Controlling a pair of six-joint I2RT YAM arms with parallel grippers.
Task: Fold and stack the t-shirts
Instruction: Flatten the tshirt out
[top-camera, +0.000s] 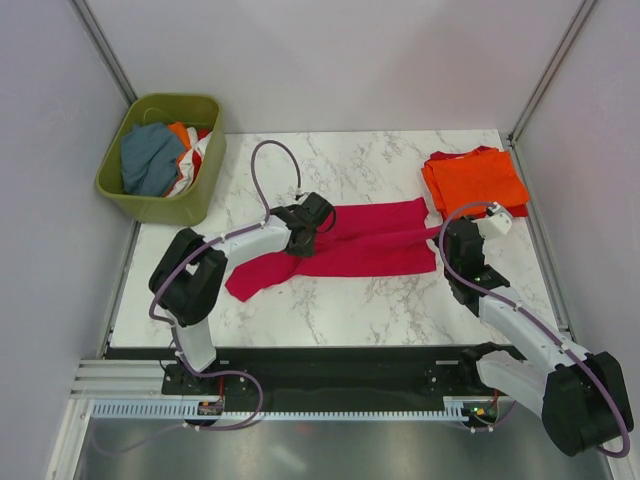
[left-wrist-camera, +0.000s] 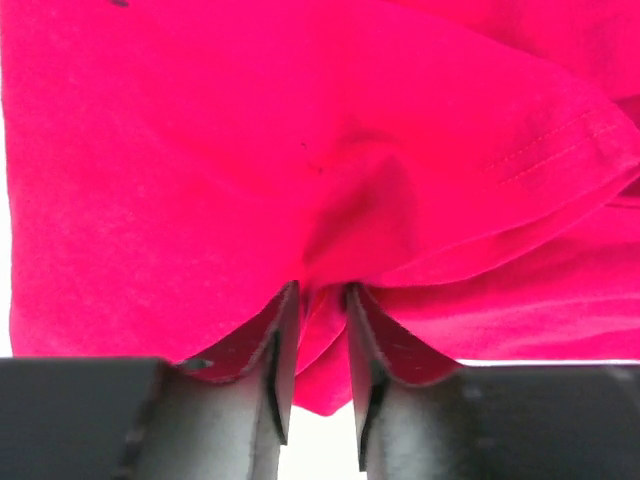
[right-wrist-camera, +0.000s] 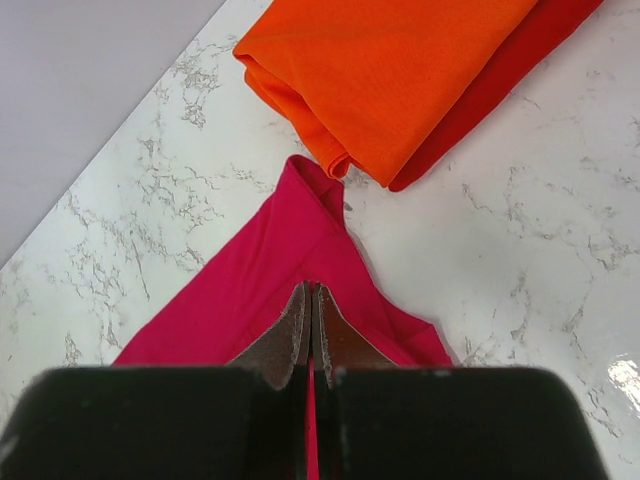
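This looks like a robotics lab test cell. Plain pale wall panels (top-camera: 330, 60) set in metal frame posts (top-camera: 106, 50) box in a marble-patterned table (top-camera: 380, 290). Two robot arms (top-camera: 250, 238) are bolted to a black base rail (top-camera: 330, 375) beside a slotted cable duct (top-camera: 330, 408).

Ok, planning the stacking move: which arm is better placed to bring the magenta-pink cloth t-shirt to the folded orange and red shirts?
Probably right. The right gripper pinches the magenta-pink cloth t-shirt at its edge beside the folded orange and red shirts; the left gripper holds it farther away.
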